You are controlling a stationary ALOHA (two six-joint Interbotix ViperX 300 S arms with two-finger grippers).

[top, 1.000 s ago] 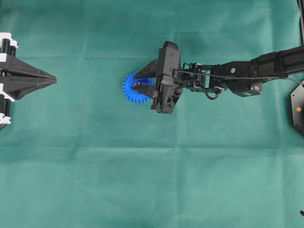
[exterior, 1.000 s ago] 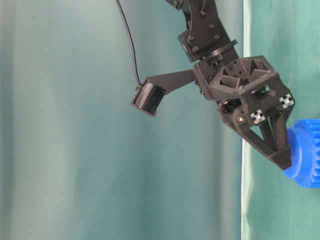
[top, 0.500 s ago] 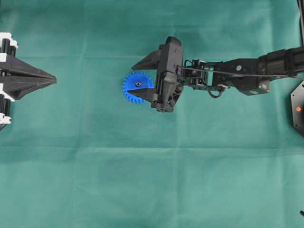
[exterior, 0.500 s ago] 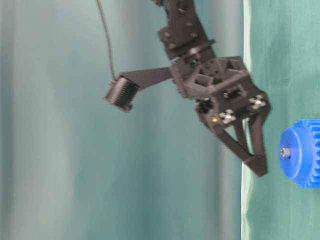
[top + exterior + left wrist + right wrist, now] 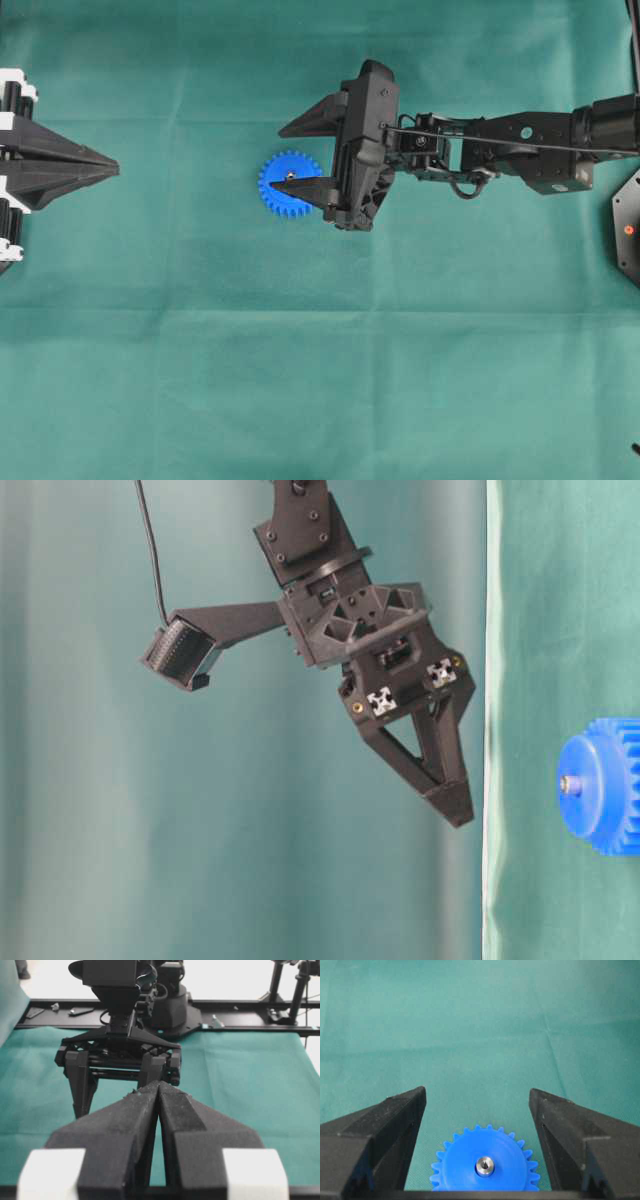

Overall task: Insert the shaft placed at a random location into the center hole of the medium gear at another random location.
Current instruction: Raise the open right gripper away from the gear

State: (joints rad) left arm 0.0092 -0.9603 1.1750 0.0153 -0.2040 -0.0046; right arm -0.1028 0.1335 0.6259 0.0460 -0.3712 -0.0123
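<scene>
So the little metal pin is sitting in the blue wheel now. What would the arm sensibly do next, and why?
Probably lift the right gripper further away and leave things alone. The shaft already stands in the medium gear, and the open jaws hold nothing and hang clear of it in the table-level view. The left gripper rests shut, far off.

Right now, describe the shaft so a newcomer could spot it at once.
On the green cloth, find the bright blue toothed gear just left of the open right gripper. At the centre of the gear's face sits the shaft, a tiny silvery pin seated in the hole. It is the only metallic, shiny thing against the blue plastic.
</scene>
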